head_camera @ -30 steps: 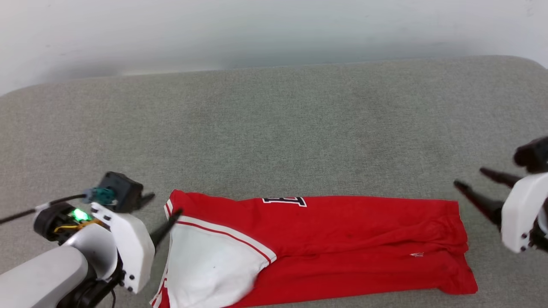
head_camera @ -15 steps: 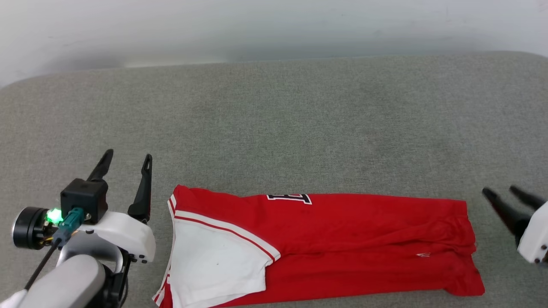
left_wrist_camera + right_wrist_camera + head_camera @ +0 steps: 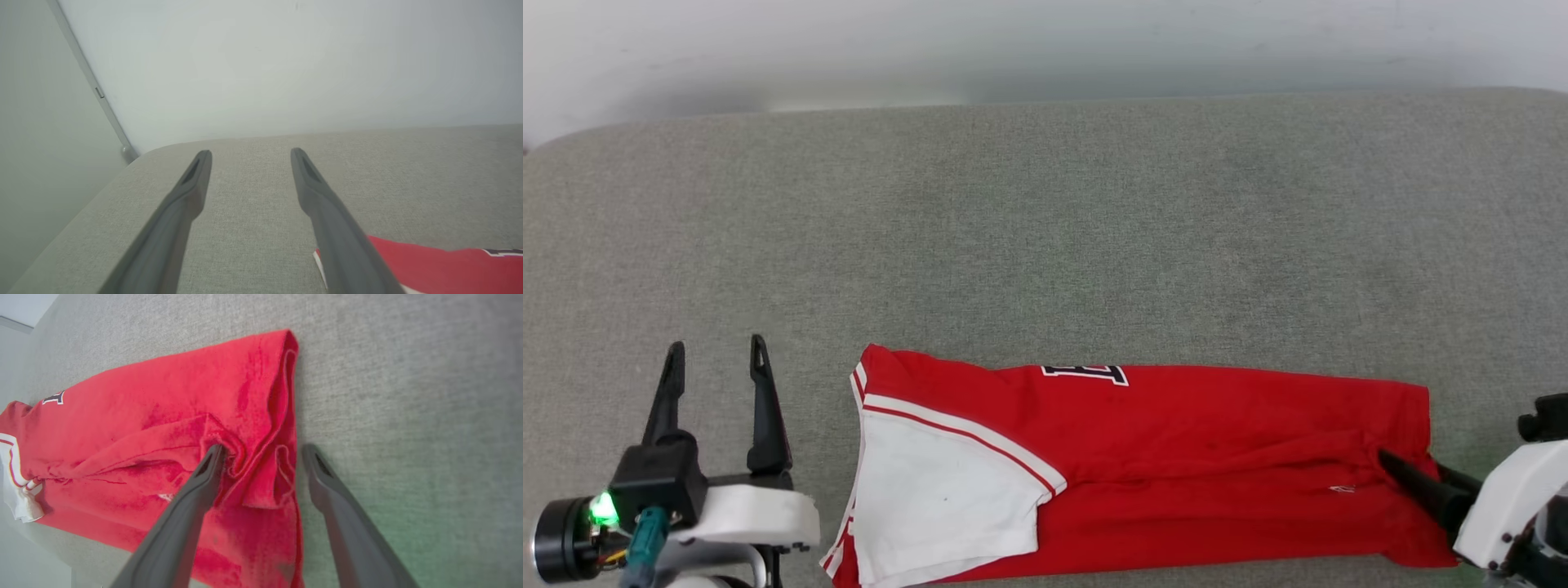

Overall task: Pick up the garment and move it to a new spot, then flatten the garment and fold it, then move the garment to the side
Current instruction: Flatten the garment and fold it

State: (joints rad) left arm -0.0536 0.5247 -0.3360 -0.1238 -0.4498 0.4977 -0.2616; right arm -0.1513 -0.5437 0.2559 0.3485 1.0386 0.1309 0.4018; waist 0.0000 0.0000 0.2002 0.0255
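Swung round since a second ago: left claw (image 3: 717, 343) backed off the shirt (image 3: 1217, 457) at its shoulder end and now points to 12 o'clock. Right claw (image 3: 1411, 463) came in from 3 o'clock onto the hem end. Camera drifted a little too.

Grey fabric surface (image 3: 1045, 229): wide, rounded far corners.

Shirt: long red band lying 9-to-3 along the near edge. White sleeve (image 3: 931, 498) at its 8 o'clock, sliver of black print (image 3: 1086, 373) on the far fold.

Left claw: spread, empty, just beside the shoulder end.

Right claw: spread, straddling the bunched hem, gripping nothing yet.

Likely step: taking the hem for a fold. Best to slide one finger under every layer, not just the top wrinkle, before closing.

Near edge of shirt cut off. Fingertip contact unclear, layer count unclear.
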